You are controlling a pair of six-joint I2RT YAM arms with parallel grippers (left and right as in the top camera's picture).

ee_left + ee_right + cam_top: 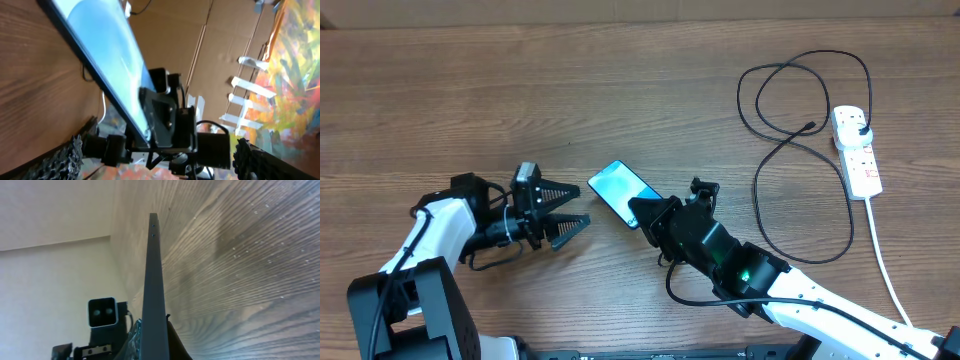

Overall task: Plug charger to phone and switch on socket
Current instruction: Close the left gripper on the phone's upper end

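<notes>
1. Closest to the lens, in the right wrist view, is the phone (154, 280) seen edge-on, its near end pinched between the right jaws, which are closed on it.
2. From overhead, your right arm (720, 250) holds that phone by its near-right end at mid-counter, with the lit screen showing from above. Whether its far end touches the counter (620, 60) you cannot tell.
3. Your left arm (440, 225) sits just left of the phone, its left jaws spread wide and empty. They are aimed at the screen but apart from it.
4. Out at the far right, the charger (756, 190) lies in loose loops. Its small connector (809, 126) lies free on the wood, well apart from the phone.
5. Right of the loops lies the socket (857, 150). The cable's other end seems to run into a plug at the socket's far end.
6. Judged so, the phone is secured but nothing is plugged into it yet. You have the connector to fetch and seat, then the switch to press. The switch's present position is too small to read.
</notes>
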